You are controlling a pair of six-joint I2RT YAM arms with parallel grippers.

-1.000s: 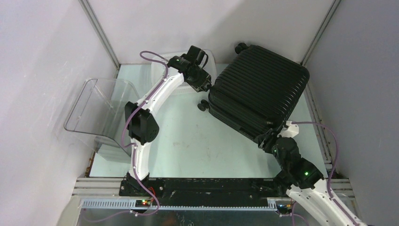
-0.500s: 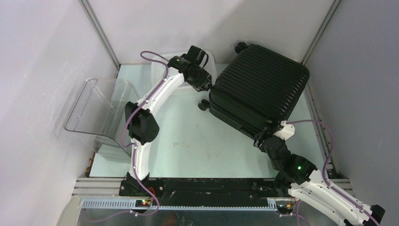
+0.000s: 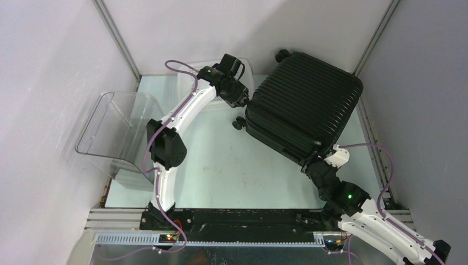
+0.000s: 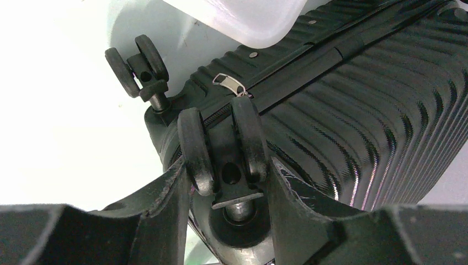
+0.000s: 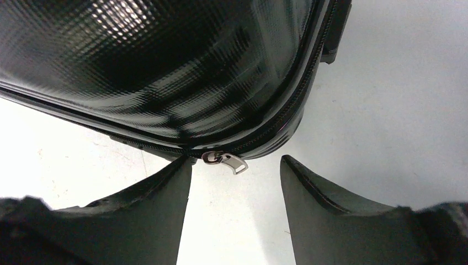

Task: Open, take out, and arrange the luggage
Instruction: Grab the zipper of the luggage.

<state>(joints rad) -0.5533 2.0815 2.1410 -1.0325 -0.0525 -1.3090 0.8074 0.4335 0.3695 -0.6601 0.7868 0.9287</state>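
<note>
Our right hand (image 5: 236, 165) stands released, its fingers (image 5: 160, 193) parted on either side of a silver zipper pull (image 5: 225, 160) and not pinching it. Our left hand (image 4: 226, 165) is clenched on a double caster wheel (image 4: 223, 146) at the opposite corner, a finger pressed against each tyre. Between the two hands the luggage (image 3: 303, 105) lies flat on the tabletop (image 3: 232, 160), ribbed shell up, at the far right and turned at an angle. We judge the task barely begun. The zip looks closed round the near corner and the shell is shut, so unzipping, lifting the lid, taking things out and arranging them are all left to do. The right wrist view shows us the pull hanging free between the fingers, a spot that the hand itself hides from above. The left wrist view shows the grip on the wheel and a second pull (image 4: 229, 83) lying on the seam just beyond it. Only the top view gives the whole case, with a white plastic basket (image 3: 248, 74) behind the left hand and a clear bin (image 3: 110, 124) well apart at the left.
</note>
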